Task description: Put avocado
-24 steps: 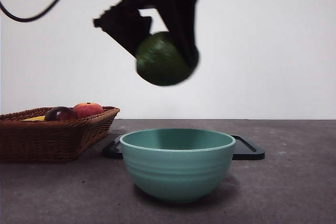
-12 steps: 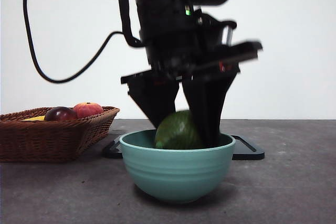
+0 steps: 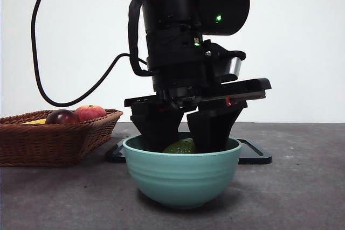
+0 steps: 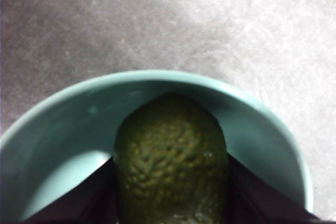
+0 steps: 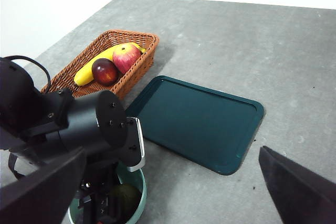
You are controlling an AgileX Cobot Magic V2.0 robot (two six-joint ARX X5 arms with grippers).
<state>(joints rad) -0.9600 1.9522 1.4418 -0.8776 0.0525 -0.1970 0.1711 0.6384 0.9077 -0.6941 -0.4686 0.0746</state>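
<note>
- The landmark here is the pale teal, round, ribbed ceramic-looking bowl (image 3: 182, 171), which stands on the grey speckled bench (image 3: 302, 187).
- The left pincer (image 3: 186, 136) reaches down into that bowl from above, its two black jaws dipping below the rim on either side of the fruit.
- The dull dark-green, pebbly-skinned avocado (image 4: 170, 156) sits inside the bowl, low in the hollow; from the front only its top shows above the rim (image 3: 182, 146).
- In the left wrist view both jaws press against the avocado's flanks, so the left pincer is clenched on the fruit, not yet let go.
- Whether the avocado already rests on the bowl's floor cannot be told; the wall of the bowl hides its underside.
- Judged from this, the carrying part is done: the fruit is where a "put" would most plausibly end.
- What remains, as I judge it: spread the jaws, let the avocado settle, and lift the arm clear of the bowl without knocking the rim.
- The right pincer (image 5: 173, 192) waits well above and away from the bowl, its jaws wide apart and holding nothing.
- Behind the bowl lies a dark-green flat rectangular plastic tray (image 5: 197, 121), bare.
- Further off to one side of the bowl stands a brown woven wicker basket (image 3: 64, 138) holding a dark maroon round fruit (image 3: 62, 117), a red-orange fruit (image 3: 90, 112) and a yellow banana (image 5: 102, 61).
</note>
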